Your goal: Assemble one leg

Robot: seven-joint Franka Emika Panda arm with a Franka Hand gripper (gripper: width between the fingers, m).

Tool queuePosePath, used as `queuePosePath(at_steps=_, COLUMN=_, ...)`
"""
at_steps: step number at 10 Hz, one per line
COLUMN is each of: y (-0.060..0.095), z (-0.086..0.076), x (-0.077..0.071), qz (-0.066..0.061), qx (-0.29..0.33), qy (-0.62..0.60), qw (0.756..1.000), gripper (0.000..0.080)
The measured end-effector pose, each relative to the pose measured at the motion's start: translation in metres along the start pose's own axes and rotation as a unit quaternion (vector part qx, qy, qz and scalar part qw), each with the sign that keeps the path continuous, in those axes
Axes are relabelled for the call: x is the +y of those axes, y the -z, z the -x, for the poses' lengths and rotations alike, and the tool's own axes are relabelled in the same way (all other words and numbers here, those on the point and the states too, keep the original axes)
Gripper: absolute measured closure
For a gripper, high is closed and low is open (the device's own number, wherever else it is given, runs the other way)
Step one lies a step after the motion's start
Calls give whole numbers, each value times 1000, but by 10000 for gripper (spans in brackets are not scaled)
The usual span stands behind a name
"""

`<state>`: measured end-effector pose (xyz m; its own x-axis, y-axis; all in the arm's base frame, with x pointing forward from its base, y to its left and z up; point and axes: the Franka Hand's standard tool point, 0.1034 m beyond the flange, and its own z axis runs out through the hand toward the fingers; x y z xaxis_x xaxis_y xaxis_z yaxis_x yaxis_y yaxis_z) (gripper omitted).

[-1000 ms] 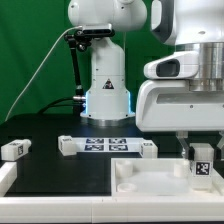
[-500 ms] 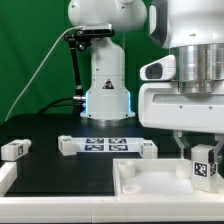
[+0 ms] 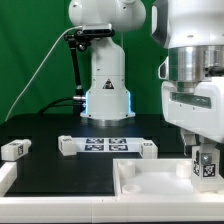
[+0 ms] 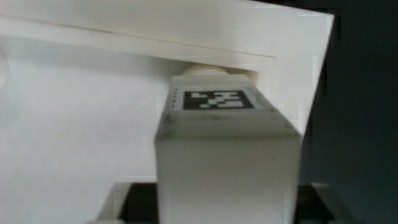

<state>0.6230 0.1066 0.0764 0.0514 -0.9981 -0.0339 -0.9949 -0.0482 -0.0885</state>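
- Dominating the far edge of the dark worktop point(image 3: 50, 160), the white robot base point(image 3: 105, 75) stands behind everything else, and the arm reaches over to the near corner on the exterior view's right.
- Lying at that near corner, the large white panel point(image 3: 150, 180) with recessed corners rests flat on the worktop.
- Sitting mid-worktop, the marker board point(image 3: 105, 146) shows its tags, with small white blocks point(image 3: 66, 146) at its ends and another white block point(image 3: 12, 149) near the edge on the exterior view's left.
- Pinching the leg point(image 3: 206, 166) point(image 4: 222, 140), the gripper point(image 3: 205, 152) holds it upright over the panel's corner on the exterior view's right; whether the leg touches the panel I cannot tell.
- Facing the wrist view, the leg's black-and-white tag point(image 4: 217, 99) sits at its far end, against the panel.
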Motion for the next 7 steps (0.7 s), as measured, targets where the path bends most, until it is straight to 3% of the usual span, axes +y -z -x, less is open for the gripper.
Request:
queuePosePath(at_steps=4, y=0, z=-1, x=2, qz=7, qx=-12, qy=-142, qw=990, gripper=509)
queuePosePath(at_steps=7, y=-1, z=0, x=3, qz=8, qx=-17, qy=-143, qw=989, gripper=487)
